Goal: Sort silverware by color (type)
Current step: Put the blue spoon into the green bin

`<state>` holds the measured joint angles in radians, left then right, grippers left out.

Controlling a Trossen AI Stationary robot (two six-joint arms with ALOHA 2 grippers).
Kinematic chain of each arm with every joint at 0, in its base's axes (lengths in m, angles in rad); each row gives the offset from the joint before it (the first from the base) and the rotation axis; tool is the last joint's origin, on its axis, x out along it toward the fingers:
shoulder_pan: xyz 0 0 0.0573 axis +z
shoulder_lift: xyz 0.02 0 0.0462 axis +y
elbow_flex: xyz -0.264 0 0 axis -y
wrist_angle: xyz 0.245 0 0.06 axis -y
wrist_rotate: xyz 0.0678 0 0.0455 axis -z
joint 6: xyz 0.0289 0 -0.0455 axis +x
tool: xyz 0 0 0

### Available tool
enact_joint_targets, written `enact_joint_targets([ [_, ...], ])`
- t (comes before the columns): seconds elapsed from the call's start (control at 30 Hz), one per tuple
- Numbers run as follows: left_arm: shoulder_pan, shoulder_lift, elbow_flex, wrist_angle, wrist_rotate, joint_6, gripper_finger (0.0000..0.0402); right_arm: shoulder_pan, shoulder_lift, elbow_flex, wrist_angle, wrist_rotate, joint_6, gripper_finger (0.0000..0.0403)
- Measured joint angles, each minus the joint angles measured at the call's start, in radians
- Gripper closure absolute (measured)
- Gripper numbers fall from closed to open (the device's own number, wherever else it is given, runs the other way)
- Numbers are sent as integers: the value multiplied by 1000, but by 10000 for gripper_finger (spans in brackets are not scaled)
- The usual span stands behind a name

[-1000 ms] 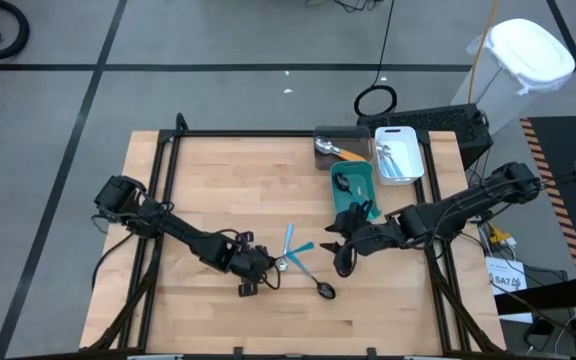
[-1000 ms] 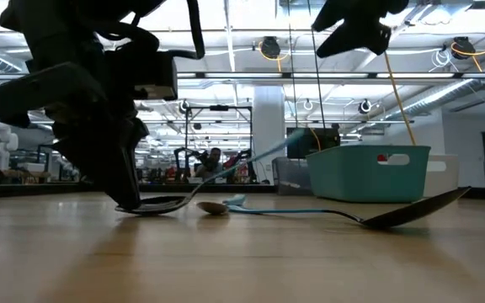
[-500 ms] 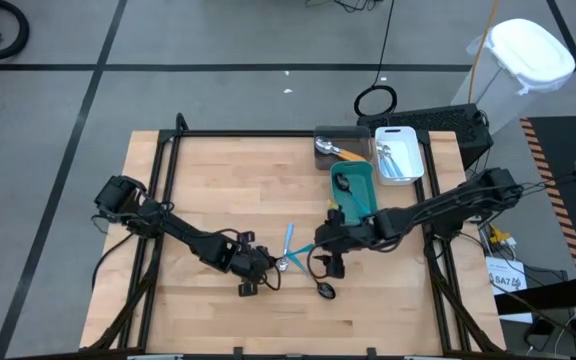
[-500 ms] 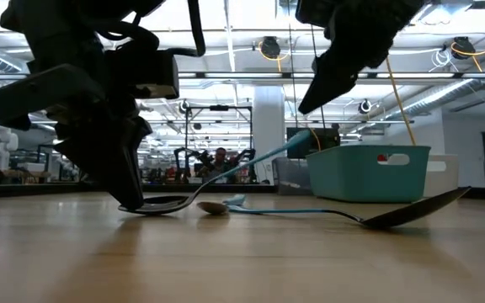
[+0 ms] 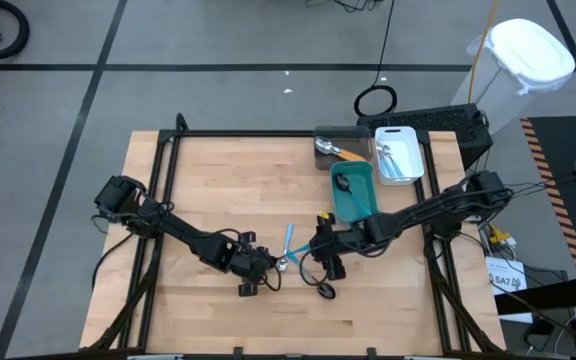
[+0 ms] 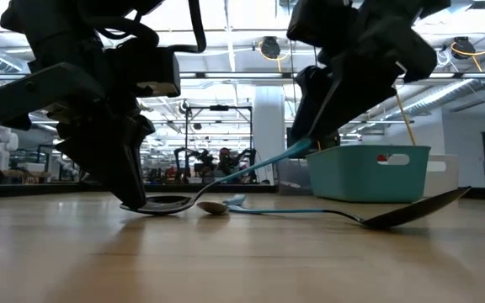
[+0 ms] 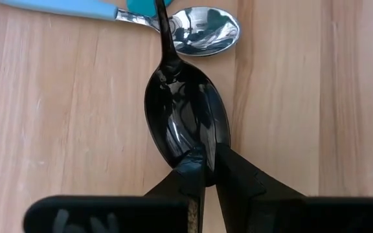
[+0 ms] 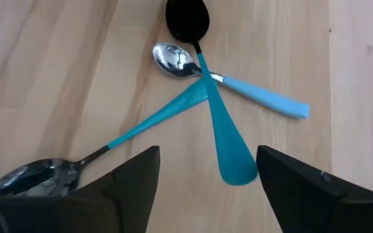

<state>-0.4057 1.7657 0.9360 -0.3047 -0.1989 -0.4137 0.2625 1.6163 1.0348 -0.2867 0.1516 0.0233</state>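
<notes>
Wide wooden worktop, both arms meeting near its middle, with the teal bin off behind them. The left arm reaches in low. Its jaws are pinched nearly shut on the tip of the bowl of the black spoon, pressing it to the wood. That tips the teal handle up off the worktop, as the low view shows.

The right arm comes in from the other side, jaws spread wide and holding nothing. Here's what counts: the spoon's long axis runs from the left jaws straight toward the right ones. In the right wrist view, the broad handle end sits in the gap between those open jaws. By my read the right arm is the one placed to take it, closing across the handle's width.

Watch the neighbours: a silver spoon with a light blue handle and a second teal-handled spoon cross under the same handle.
</notes>
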Motion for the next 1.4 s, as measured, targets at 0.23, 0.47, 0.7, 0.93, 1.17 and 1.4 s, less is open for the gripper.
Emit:
enact_joint_targets([
  [0.23,0,0,0,3,0,0,366,-20,36,0,46,0,-39,173],
  [0.47,0,0,0,11,1,23,366,-42,36,0,47,-34,-78,196],
  [0.7,0,0,0,11,1,51,366,-78,36,0,47,-78,-126,209],
  [0.93,0,0,0,11,1,53,366,-110,48,0,46,-157,-163,209],
  [1.17,0,0,0,11,1,69,366,-113,65,0,27,-156,-200,209],
  [1.4,0,0,0,14,1,71,366,-113,68,0,31,-152,-221,237],
])
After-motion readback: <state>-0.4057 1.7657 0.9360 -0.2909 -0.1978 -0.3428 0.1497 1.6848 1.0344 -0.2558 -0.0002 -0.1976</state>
